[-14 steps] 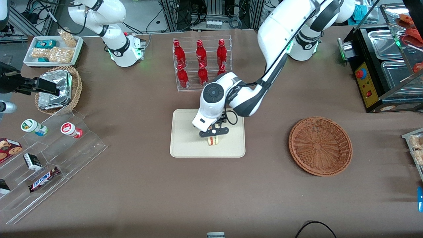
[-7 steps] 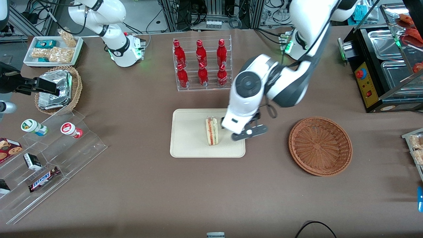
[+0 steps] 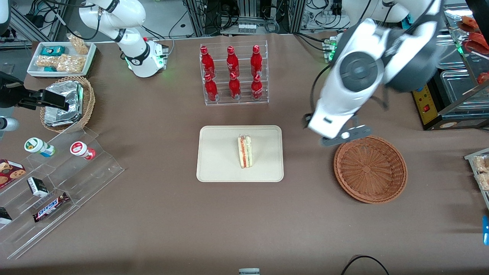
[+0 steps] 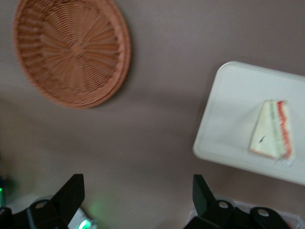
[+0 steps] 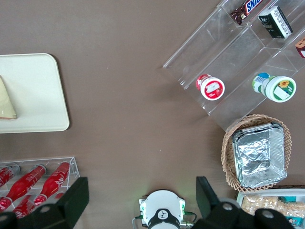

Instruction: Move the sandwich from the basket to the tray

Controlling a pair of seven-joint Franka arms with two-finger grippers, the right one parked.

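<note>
Sandwich [image 3: 245,151] lies on the tray [image 3: 217,160], near the tray's middle, a little toward the edge that faces the basket. It stands on one narrow side with the red and green filling edge showing. No part of it overhangs the rim. Nothing touches it.

Basket [image 3: 370,168] sits on the table, well apart from the tray, toward the working arm's end. Its weave is bare; nothing lies in it.

Gripper [image 3: 340,136] hangs high above the table, over the basket's rim on the side farther from the front camera, between basket and tray but closer to the basket. In the wrist view its fingers [image 4: 71,193] are spread wide, with only brown table between them. It carries nothing.

Judgement: the sandwich is out of the basket and on the tray, so the task looks done. The wide spread fits a release with no need to close again. The raised height keeps the fingers clear of both the sandwich and the basket rim.

Upright on a narrow side, the wedge should stay put; it has no reason to tip or slide.

Bottle rack [image 3: 233,74] stands near the tray's farther edge, untouched.
</note>
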